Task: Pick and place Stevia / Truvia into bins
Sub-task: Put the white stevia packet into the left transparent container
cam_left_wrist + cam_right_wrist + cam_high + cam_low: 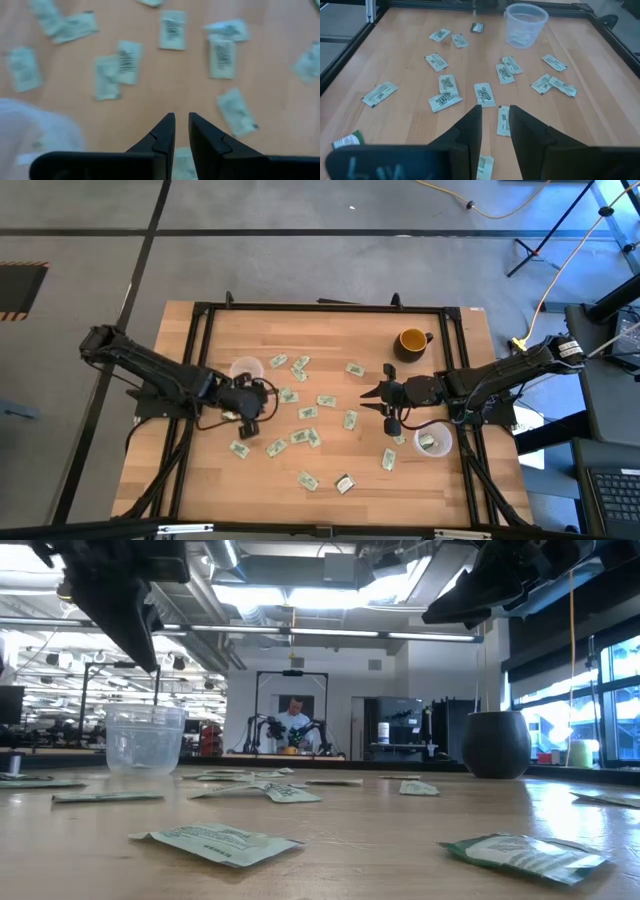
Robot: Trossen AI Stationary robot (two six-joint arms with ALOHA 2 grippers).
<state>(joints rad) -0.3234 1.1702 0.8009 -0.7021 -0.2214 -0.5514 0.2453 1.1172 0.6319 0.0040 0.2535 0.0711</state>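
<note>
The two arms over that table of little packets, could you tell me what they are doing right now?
They are sorting sweetener packets into two clear cups. The left gripper hangs beside the left cup, jaws slightly apart with nothing visibly between them. The right gripper hovers mid-table, jaws apart and empty. The right cup already holds a packet; most remain scattered.

My wooden table [330, 490] carries scattered sweetener packets [306, 439], two clear plastic cups [246, 369], one at each side with a packet inside the right one, and a black mug with a yellow inside [412, 340].
</note>
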